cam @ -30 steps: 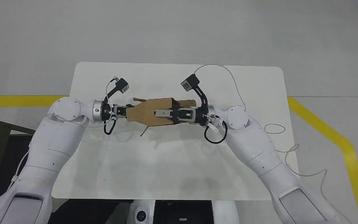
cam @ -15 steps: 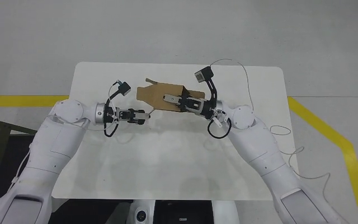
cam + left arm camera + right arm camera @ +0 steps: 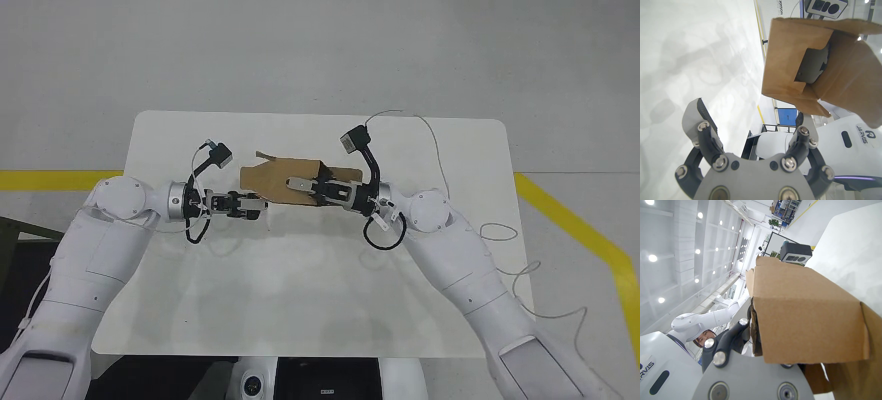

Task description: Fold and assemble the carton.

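Carton point(image 3: 285, 180), upper centre of frame, is clamped in the right tool point(image 3: 300, 185) alone; left tool point(image 3: 750, 111) stands wide. Unsupported flaps point(image 3: 806, 106) may spring open.

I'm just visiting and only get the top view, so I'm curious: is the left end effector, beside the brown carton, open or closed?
Observer: Open. The left wrist view shows the left end effector with its fingers spread wide and nothing between them.
Visitor: Is the carton's end that faces it sealed?
Observer: No. That end of the carton is open, with its flaps unfolded and the dark hollow inside showing.
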